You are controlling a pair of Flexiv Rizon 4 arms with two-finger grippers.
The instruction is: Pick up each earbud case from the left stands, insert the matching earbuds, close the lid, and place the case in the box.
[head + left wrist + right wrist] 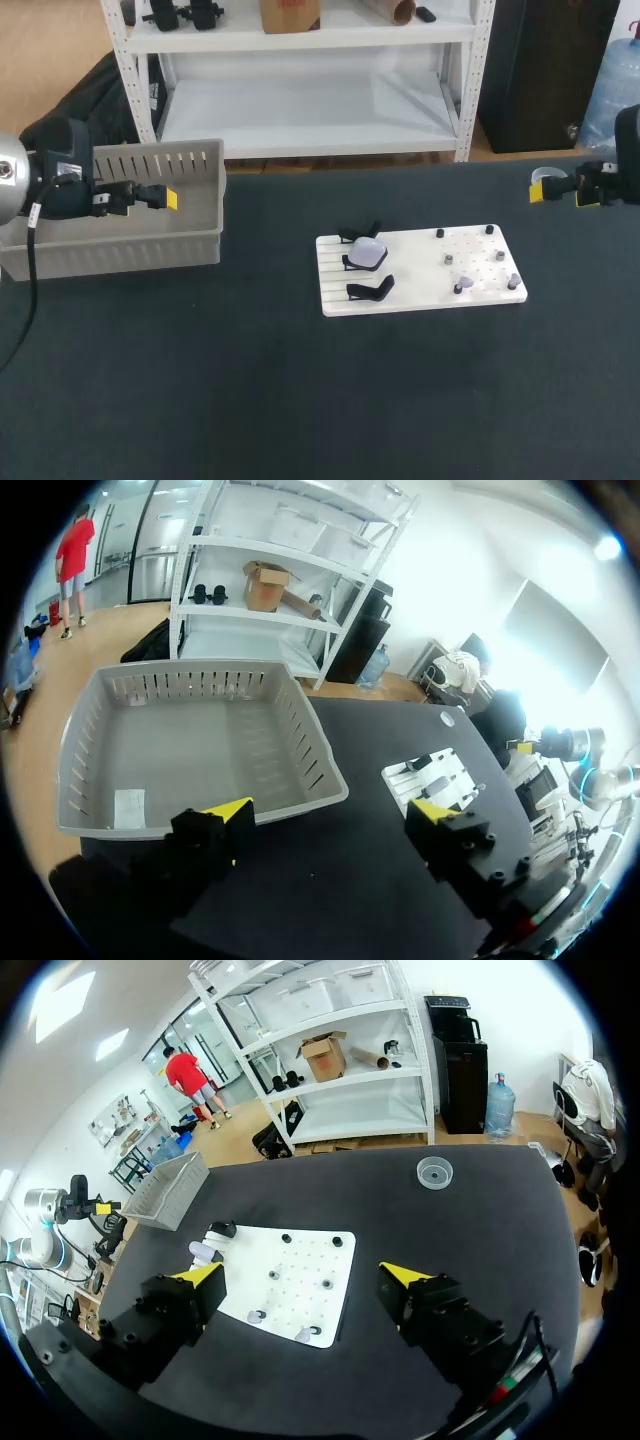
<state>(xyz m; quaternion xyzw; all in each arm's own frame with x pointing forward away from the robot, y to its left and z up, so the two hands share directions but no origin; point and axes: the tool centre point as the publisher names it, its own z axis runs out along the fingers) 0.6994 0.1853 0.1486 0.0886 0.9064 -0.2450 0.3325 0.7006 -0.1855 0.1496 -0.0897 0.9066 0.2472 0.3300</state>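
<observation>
Where the earbud case sits: on the middle of three black stands at the left end of a white board, mid-table, well apart from both grippers.
Case to left gripper: far ahead, past the corner of the grey box.
Case to right gripper: ahead of the fingers, at the board's far end.
Box: slotted walls, at the left rear of the table; a pale slip lies on its floor.
Board: small pieces stand on its right half, too small to tell apart.
Left arm: comes in level from the left edge, its gripper over the box, fingers spread wide.
Right arm: at the right edge, pointing towards the middle, fingers spread wide; a clear round cup is near it.
</observation>
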